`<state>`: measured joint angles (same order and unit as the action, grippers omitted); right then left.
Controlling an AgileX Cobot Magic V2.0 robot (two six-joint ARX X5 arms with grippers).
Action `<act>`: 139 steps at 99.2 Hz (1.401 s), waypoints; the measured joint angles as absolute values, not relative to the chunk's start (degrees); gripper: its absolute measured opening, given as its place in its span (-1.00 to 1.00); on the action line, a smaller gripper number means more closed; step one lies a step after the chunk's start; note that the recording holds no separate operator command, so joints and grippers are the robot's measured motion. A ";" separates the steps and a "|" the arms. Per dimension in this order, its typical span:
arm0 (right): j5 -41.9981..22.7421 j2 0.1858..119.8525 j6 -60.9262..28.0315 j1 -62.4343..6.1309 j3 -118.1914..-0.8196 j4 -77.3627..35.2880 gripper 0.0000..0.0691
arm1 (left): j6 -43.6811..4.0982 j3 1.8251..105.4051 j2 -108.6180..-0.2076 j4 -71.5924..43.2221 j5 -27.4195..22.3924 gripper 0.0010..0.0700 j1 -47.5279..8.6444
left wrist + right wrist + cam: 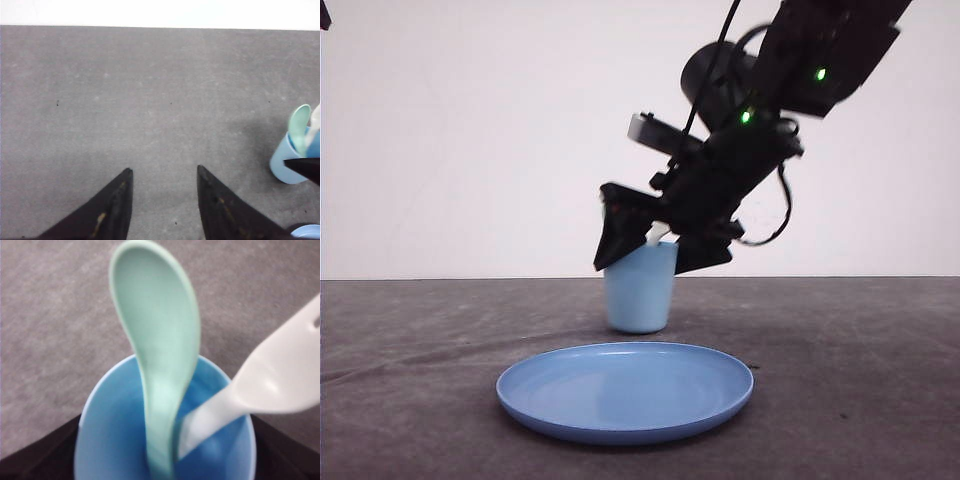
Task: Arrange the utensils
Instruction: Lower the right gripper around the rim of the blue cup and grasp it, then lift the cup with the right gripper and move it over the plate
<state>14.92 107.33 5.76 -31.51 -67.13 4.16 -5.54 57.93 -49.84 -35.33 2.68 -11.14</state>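
A mint-green spoon (155,330) and a white fork (285,375) stand handle-down inside the light blue cup (115,430), their heads sticking up above the rim. My right gripper (642,262) hangs over the cup (640,295), open, with one black finger on each side of the rim and a bit of the fork (655,237) showing between them. It grips neither utensil. My left gripper (164,172) is open over bare table, well to the side of the cup (282,165) and the spoon (299,125).
A round blue plate (625,390) lies flat on the grey table (420,340), in front of the cup and nearer the front edge. A white wall stands behind the table.
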 joint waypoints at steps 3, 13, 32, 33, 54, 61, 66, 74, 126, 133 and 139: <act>14.94 106.39 5.76 -31.51 -67.13 3.51 0.44 | -5.54 57.93 -49.84 -35.33 2.68 -0.35 -11.14; 14.92 102.26 5.76 -31.83 -67.13 0.71 0.43 | -5.54 57.93 -49.84 -35.33 2.68 -0.35 -11.16; 14.90 94.04 5.06 -33.15 -67.13 -7.35 0.43 | -5.41 57.93 -49.84 -35.35 2.68 -0.35 -11.14; 14.90 93.65 4.89 -33.28 -67.13 -7.84 0.43 | -5.37 57.93 -49.84 -35.35 2.68 -0.35 -11.14; 12.53 84.29 2.87 -36.93 -66.94 -13.76 0.42 | -4.86 57.93 -49.84 -35.35 2.68 -0.35 -11.14; 11.88 80.75 2.74 -38.35 -66.19 -14.02 0.42 | -4.62 57.93 -49.84 -35.38 2.68 -0.35 -11.14; 11.73 78.22 2.74 -39.42 -65.06 -14.17 0.42 | -4.47 57.93 -49.84 -35.35 2.68 -0.35 -11.14; 10.61 74.85 2.74 -41.30 -62.52 -14.79 0.42 | -4.45 57.93 -49.84 -35.38 2.68 -0.35 -11.14; 6.17 68.66 6.28 -48.56 -41.10 -4.95 0.42 | -4.43 57.93 -49.84 -35.64 2.68 -0.35 -11.14; 6.00 69.49 6.42 -48.75 -38.94 -1.08 0.42 | -4.43 57.93 -49.84 -35.64 2.68 -0.35 -11.16; 6.00 70.37 6.48 -48.75 -37.98 0.43 0.42 | -4.43 57.93 -49.84 -35.64 2.68 -0.35 -11.14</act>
